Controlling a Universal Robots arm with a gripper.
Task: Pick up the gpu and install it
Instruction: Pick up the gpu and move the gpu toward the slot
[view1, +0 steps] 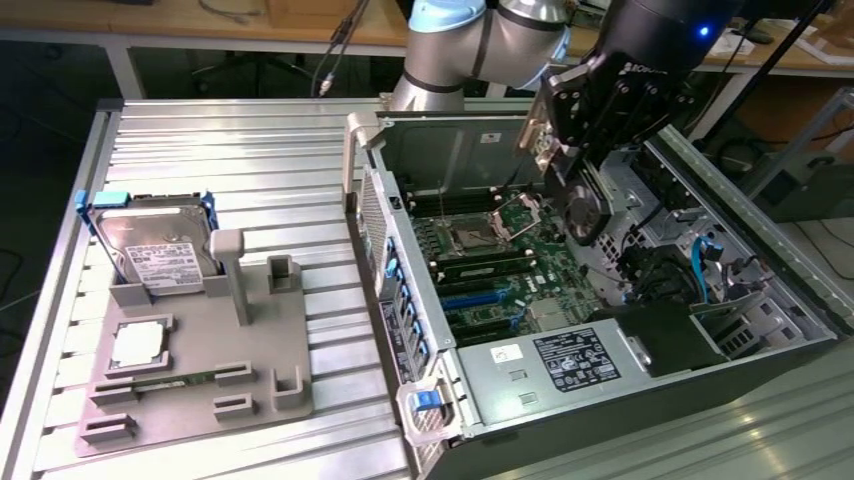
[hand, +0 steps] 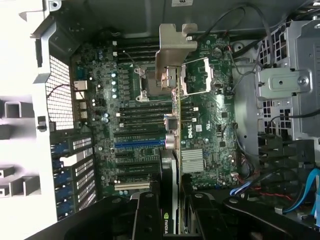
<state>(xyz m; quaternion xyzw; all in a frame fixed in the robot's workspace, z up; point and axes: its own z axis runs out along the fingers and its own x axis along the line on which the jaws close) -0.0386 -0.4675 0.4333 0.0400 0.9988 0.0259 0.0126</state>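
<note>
Currently the gpu (view1: 583, 205) hangs edge-down above the motherboard (view1: 527, 265) inside the open case (view1: 454, 150), with free room to the case walls on each side. The gripper (view1: 594, 120) is partly closed, clamping the gpu's upper edge.

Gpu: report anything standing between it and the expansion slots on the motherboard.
Nothing visible does. The gripper holds the gpu edge-on above the motherboard, with open air beneath it. The expansion slots look empty, and the blue cables lie off to one side by the drive cage.
</note>
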